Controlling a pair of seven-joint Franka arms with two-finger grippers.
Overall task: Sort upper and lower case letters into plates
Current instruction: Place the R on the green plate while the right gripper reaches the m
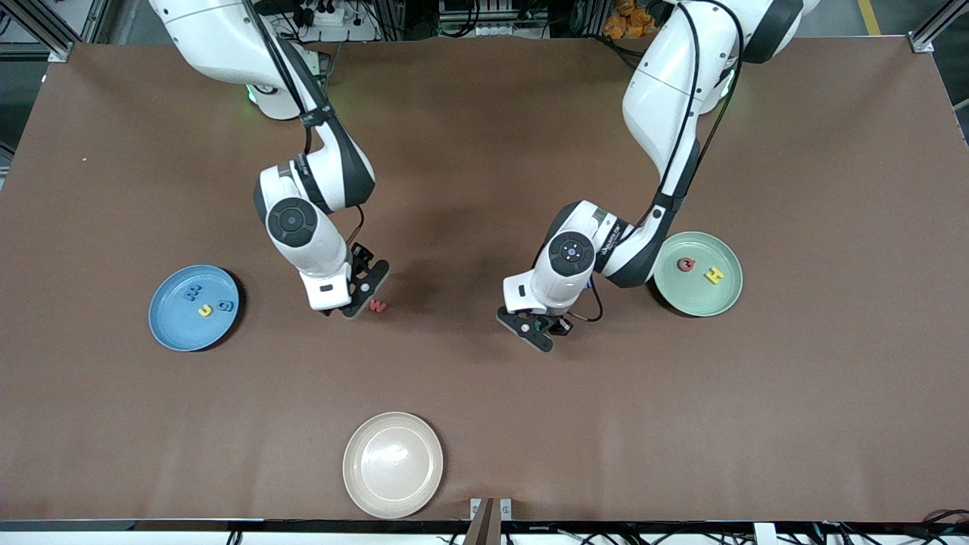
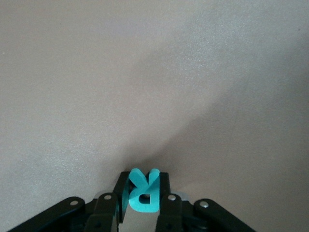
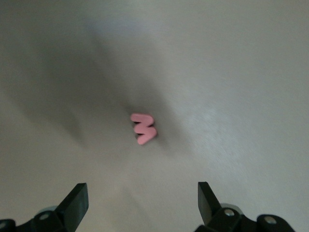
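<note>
My left gripper (image 1: 546, 327) is low over the brown table's middle, shut on a teal capital R (image 2: 143, 192) that stands between its fingers. My right gripper (image 1: 362, 291) hangs open above the table, with a small red w (image 1: 378, 306) lying on the table beside its fingertips; the right wrist view shows this w (image 3: 143, 128) as pink, ahead of the spread fingers. The blue plate (image 1: 176, 327) at the right arm's end holds three small letters. The mint green plate (image 1: 696, 303) at the left arm's end holds a red letter and a yellow H (image 1: 714, 275).
A beige plate (image 1: 393, 464) sits near the table's front edge, nearer to the camera than both grippers. Wide bare brown table surface lies between the plates.
</note>
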